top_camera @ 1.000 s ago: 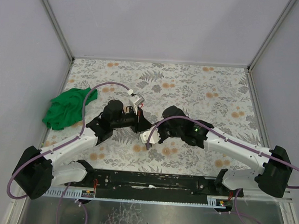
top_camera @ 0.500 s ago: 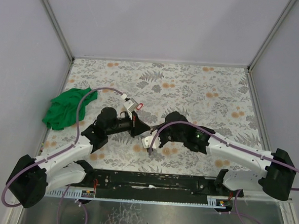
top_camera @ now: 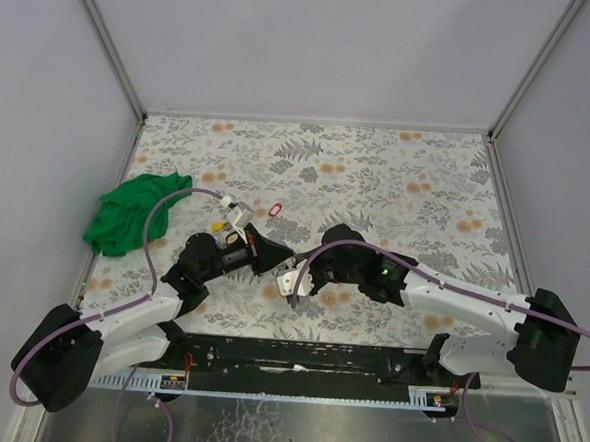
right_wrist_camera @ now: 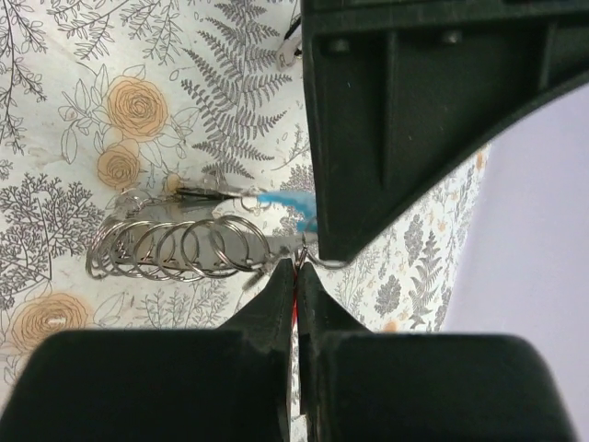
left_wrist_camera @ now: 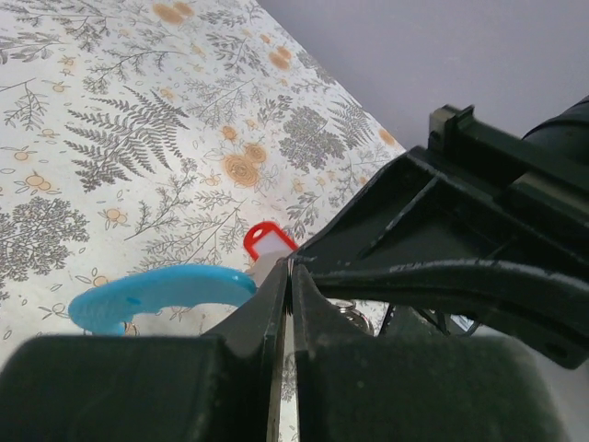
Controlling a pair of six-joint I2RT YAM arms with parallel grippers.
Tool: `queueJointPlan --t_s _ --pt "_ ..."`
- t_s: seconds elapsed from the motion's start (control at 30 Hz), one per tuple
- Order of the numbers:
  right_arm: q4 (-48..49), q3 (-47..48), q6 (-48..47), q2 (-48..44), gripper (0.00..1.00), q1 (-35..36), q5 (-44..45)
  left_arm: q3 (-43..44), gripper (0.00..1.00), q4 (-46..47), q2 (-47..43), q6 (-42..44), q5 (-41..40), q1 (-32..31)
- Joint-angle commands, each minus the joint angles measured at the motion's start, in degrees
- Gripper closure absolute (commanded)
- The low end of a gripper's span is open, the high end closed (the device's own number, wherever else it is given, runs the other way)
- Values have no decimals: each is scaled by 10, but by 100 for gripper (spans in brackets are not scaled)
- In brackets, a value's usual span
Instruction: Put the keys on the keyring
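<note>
1. Takes in the floral surface [top_camera: 428, 179], with a green cloth [top_camera: 124, 226] bunched at its left edge, well apart from the work.
2. Finds the left tool [left_wrist_camera: 287, 276] drawn back toward the near-left compared with a second ago. Fingers now pressed together after standing slightly apart; cannot tell what, if anything, sits between them.
3. Finds the right tool [right_wrist_camera: 296, 272] just beside it, almost tip to tip. Fingers together as before, with a thin wire meeting the tip; cannot tell whether pinched.
4. Places the keyring [left_wrist_camera: 161, 287] right at the left tool's tip, its light-blue arc ending there. Also notes a row of small silver rings [right_wrist_camera: 179, 249] close by, held up off the surface.
5. Spots a red-tagged key [left_wrist_camera: 265, 241] just beyond the left fingertips, uncovered by the arm's retreat and seemingly not yet threaded.
6. Reads the fresh closing as a new pinch near the loop's end, so probably threading only beginning.
</note>
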Motion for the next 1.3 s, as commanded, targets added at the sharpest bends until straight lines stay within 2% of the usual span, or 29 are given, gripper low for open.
queueJointPlan --t_s 0.0,0.17,0.27,0.33,0.43,0.53,0.63,0.8,1.03,1.27 --pt "13 -20 24 17 100 21 -27 -24 100 243 28 -33 -82 -18" --pt "57 -28 31 11 100 21 -10 -50 100 354 66 -28 -123 -44" --pt "58 -29 25 -5 100 21 33 -57 100 364 71 -24 -120 -44" --pt "41 -21 10 -16 100 19 72 -59 97 317 45 -7 -119 -44" --pt "4 -2 -12 -33 100 16 110 -49 83 205 -6 32 -111 -43" --pt "-17 15 -32 -44 100 16 110 -34 69 111 -52 59 -86 -34" --pt "-30 30 -43 -45 100 15 100 -1 61 26 -70 83 -23 -16" --pt "-58 56 -48 -33 100 15 90 44 59 -31 -33 86 41 -13" --pt "-77 67 -50 -30 100 16 67 83 58 -86 3 117 56 -9" --pt "-87 69 -55 -27 100 15 61 84 58 -62 34 185 113 19"
